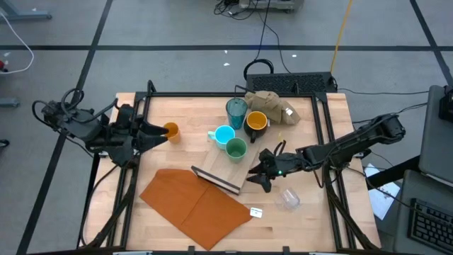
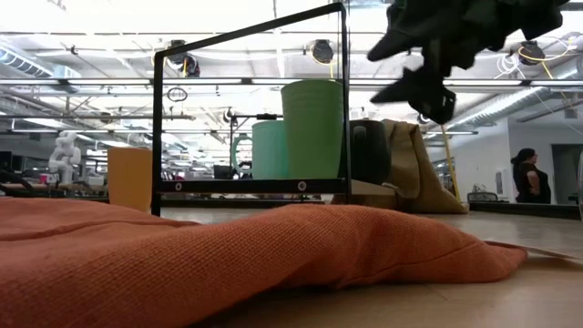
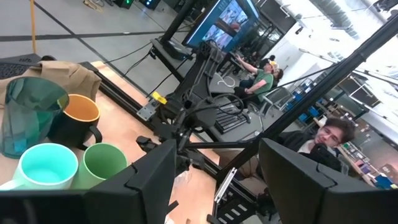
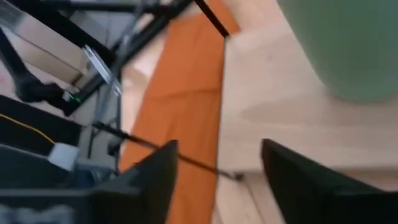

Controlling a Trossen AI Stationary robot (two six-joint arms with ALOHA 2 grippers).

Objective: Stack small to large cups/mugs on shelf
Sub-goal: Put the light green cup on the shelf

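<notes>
While the right gripper, fingers apart and empty, hovers at the shelf edge, reach for the clear glass at five o'clock squarely.

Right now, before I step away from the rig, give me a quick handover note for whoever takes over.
Left gripper: open, empty, high above the table.
Right gripper: open, empty, at the shelf's near end.
On the shelf: teal tumbler, dark mug, light blue mug, green cup, side by side.
Clear glass: on the table, off the shelf.
Left: nothing is stacked yet.
</notes>
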